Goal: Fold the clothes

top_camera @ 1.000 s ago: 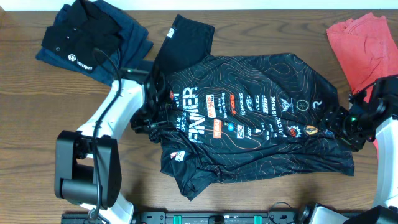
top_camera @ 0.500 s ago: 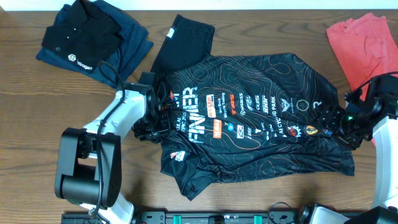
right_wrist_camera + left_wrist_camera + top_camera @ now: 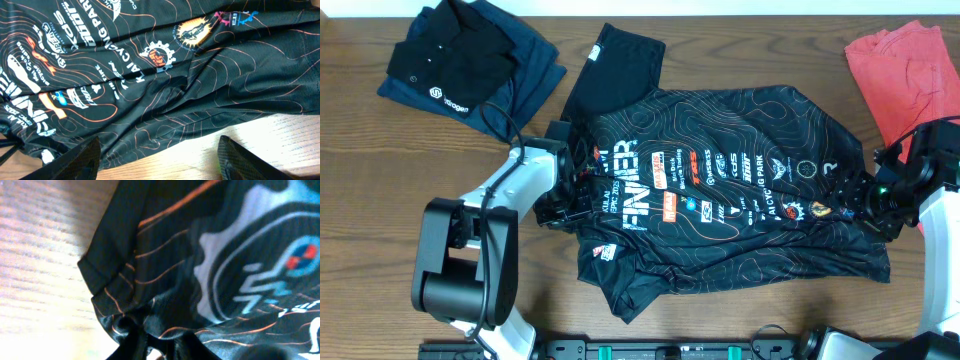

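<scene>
**Gripping the jersey's left edge, right side released**

Lying spread across the middle of the table (image 3: 380, 180), the black jersey (image 3: 720, 190) shows its printed side up, with fine orange contour lines and rows of white and orange sponsor logos. It is rumpled rather than flat. One plain black sleeve (image 3: 615, 65) points toward the far edge, and the near hem sags in loose folds toward the front of the table.

At the jersey's left edge, the left fingers (image 3: 563, 205) press into the cloth. The left wrist view shows the fabric drawn into a tight pucker at the bottom of the frame, grasped there, with bare wood just beside it.

At the opposite end, the right fingers (image 3: 85, 157) stand wide apart and released. They are well above the jersey's edge where cloth meets wood, and hold nothing.

A black polo (image 3: 450, 60) with a white logo lies on a navy garment (image 3: 535, 70) at the far left corner, apart from the jersey. A coral-red garment (image 3: 900, 70) lies at the far right.
</scene>
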Robot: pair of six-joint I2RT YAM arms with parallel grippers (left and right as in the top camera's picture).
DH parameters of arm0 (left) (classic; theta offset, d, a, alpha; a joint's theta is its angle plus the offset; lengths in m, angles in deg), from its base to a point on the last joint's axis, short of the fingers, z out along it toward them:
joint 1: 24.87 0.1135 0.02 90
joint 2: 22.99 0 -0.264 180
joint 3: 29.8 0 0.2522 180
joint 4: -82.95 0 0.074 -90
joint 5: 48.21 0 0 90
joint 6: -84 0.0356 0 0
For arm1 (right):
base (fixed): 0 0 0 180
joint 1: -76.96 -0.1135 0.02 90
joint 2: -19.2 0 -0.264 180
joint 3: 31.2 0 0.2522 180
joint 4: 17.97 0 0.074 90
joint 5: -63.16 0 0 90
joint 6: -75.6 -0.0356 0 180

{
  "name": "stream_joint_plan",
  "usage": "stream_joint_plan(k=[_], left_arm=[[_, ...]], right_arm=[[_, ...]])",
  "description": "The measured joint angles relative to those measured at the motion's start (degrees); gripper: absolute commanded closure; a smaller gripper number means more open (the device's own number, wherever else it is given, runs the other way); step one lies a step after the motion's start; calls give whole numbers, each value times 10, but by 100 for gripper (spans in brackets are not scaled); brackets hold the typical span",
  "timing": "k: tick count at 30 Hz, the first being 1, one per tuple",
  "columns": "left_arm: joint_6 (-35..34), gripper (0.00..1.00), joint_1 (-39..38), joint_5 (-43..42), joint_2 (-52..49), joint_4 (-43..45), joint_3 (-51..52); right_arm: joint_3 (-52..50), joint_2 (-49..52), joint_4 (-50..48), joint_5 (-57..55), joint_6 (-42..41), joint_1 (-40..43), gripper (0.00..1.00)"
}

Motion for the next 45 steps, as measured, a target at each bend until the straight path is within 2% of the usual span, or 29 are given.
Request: stream_joint_plan(k=[6,11,13,15,22,25,26,28,29,37,41,43,45], left_arm=[[-16,85,10,47,0,-67,-1],[-32,85,52,98,-1,-140,-23],[-34,83,72,110,-2,-151,-40],[-34,76,91,118,-2,-164,-58],[-40,75,115,133,-1,-236,-123],[-36,68,109,120,9,-247,-135],[-31,64,104,112,14,-250,-135],[-25,42,88,99,24,-256,-135],[-22,40,79,91,28,-257,-135],[-17,40,-23,53,33,-246,-134],[-17,40,-87,43,33,-217,-134],[-18,40,-114,41,33,-216,-134],[-18,34,-137,38,33,-216,-134]], right_arm=[[0,0,0,0,0,0,28],[0,0,-6,-1,0,0,29],[0,0,-7,-2,0,0,28],[0,0,-7,-6,0,0,28],[0,0,-7,-16,-1,0,27],[0,0,-8,-18,-2,0,26],[0,0,-8,-18,-2,0,25],[0,0,-8,-19,-3,0,24],[0,0,-8,-20,-3,0,24],[0,0,-15,-20,-3,0,24],[-8,0,-59,-23,-6,0,33],[-15,1,-66,-24,-12,0,33],[-23,3,-68,-24,-15,0,32]])
